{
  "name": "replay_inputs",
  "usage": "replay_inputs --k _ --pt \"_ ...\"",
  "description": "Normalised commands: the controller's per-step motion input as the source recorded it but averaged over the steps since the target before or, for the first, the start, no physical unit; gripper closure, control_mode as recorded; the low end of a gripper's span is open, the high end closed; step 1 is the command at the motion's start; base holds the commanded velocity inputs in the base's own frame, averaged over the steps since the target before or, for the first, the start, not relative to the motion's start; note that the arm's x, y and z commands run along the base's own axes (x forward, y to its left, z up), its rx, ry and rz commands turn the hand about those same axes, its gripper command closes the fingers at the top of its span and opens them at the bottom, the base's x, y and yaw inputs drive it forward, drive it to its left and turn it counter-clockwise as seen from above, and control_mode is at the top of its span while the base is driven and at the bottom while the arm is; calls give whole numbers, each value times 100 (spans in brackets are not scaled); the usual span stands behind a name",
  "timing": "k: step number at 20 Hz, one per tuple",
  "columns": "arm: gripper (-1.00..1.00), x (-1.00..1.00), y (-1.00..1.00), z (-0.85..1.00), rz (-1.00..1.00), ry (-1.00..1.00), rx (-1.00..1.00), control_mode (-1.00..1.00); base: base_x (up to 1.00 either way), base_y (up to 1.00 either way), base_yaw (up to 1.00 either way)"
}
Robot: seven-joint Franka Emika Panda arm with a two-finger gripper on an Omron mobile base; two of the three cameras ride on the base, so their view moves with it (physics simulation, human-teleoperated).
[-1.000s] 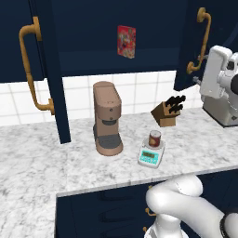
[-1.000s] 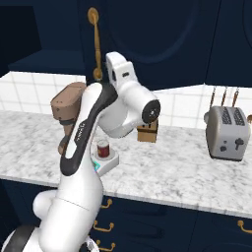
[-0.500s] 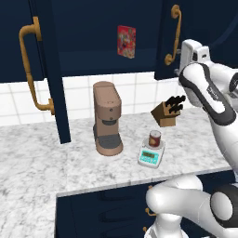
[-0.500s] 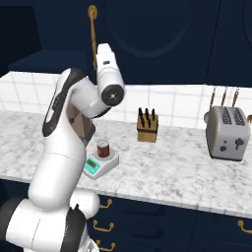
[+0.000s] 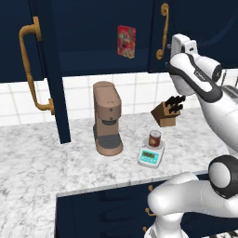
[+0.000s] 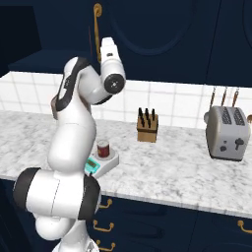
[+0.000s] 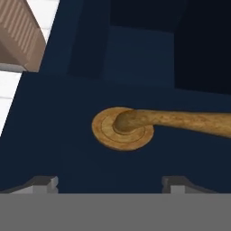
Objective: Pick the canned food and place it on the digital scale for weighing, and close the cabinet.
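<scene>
With the canned food (image 5: 155, 138) already standing on the digital scale (image 5: 151, 155) on the table (image 5: 42, 176), I bring my end effector (image 5: 180, 42), fingers spread and empty, against the cabinet (image 5: 139, 28) door beside its brass handle (image 7: 171, 121) to push it closed.

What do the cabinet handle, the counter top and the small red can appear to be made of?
The long curved handle on the navy-blue cabinet looks like brushed brass: matte golden, with ring marks on its round base. The counter top looks like polished marble: white with grey veins. The small dark-red can on the white-and-teal scale seems metal, judging by its pale silvery top.
</scene>
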Motion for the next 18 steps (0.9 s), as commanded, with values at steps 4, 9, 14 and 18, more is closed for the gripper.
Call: replay_inputs --k 4,9,14,18 --pt "-100 94 -5 -15 0 0 0 -100 0 0 0" --pt "-100 71 -8 -26 0 -1 0 -100 0 0 0" --pt "-100 -64 -58 59 0 0 1 -100 0 0 0" --pt "-100 -90 -66 63 0 0 1 -100 0 0 0"
